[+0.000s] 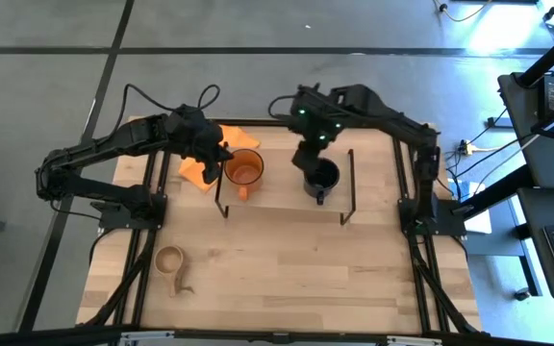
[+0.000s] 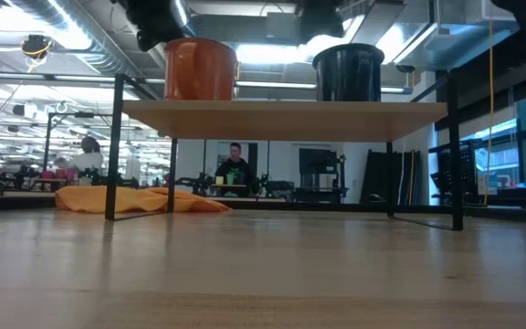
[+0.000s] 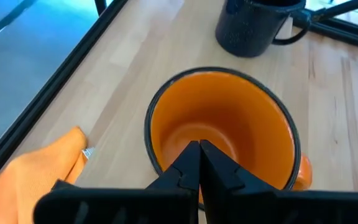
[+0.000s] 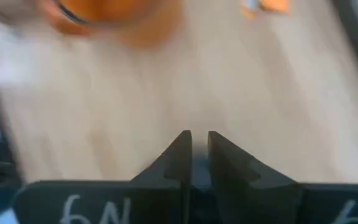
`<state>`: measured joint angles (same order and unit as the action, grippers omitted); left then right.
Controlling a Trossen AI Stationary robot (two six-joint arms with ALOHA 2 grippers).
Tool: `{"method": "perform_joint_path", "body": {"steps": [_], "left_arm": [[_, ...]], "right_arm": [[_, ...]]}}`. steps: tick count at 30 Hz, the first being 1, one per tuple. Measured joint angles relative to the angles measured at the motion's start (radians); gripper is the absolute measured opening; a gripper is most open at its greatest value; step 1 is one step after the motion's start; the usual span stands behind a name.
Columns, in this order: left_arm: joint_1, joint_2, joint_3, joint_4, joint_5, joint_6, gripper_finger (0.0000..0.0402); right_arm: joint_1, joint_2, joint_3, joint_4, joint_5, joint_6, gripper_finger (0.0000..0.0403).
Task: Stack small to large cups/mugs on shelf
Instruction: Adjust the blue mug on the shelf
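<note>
The orange mug [image 1: 244,170] and the dark mug [image 1: 321,176] stand upright on the shelf board [image 2: 281,119], bases on the wood and handles toward the near edge. The tan wooden cup [image 1: 171,261] sits on the tabletop near the left front. My left gripper [image 3: 199,152] is shut and hovers at the orange mug's [image 3: 222,124] left rim. My right gripper [image 4: 199,140] hangs over the far-left side of the dark mug [image 2: 347,71], its fingers all but together with nothing between them. Its wrist view shows the board, the orange mug and a bit of the orange cloth. My left gripper points slanting down over the orange mug's mouth with shut fingers. The gripper's own body hides the near rim [image 3: 157,165], so I cannot tell whether it touches the mug.
The orange cloth [image 1: 205,159] lies on the table behind the shelf's left end. The shelf's black wire legs [image 1: 221,197] [image 1: 350,192] stand at both ends. The wide tabletop [image 1: 296,269] lies in front of the shelf. A person [image 2: 236,169] sits far behind.
</note>
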<state>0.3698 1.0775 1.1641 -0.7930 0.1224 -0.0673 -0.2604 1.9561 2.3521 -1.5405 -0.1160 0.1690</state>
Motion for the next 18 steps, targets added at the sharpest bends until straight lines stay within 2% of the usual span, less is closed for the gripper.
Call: {"method": "perform_joint_path", "body": {"steps": [3, 7, 13, 18], "left_arm": [[0.000, 0.000, 0.000, 0.006, 0.000, 0.000, 0.0000], [-0.003, 0.000, 0.000, 0.045, 0.006, -0.002, 0.0000], [-0.052, -0.003, 0.000, 0.305, 0.062, -0.044, 0.0000], [-0.077, 0.067, 0.008, 0.501, 0.103, -0.054, 0.0000]], "right_arm": [[-0.023, -0.034, -0.013, -0.025, 0.104, -0.017, 0.0063], [-0.068, -0.098, -0.094, -0.025, 0.148, -0.005, 0.0071], [-0.180, -0.218, -0.385, -0.028, 0.164, 0.118, 0.0064], [-0.248, -0.369, -0.664, 0.045, 0.110, 0.164, 0.0046]]}}
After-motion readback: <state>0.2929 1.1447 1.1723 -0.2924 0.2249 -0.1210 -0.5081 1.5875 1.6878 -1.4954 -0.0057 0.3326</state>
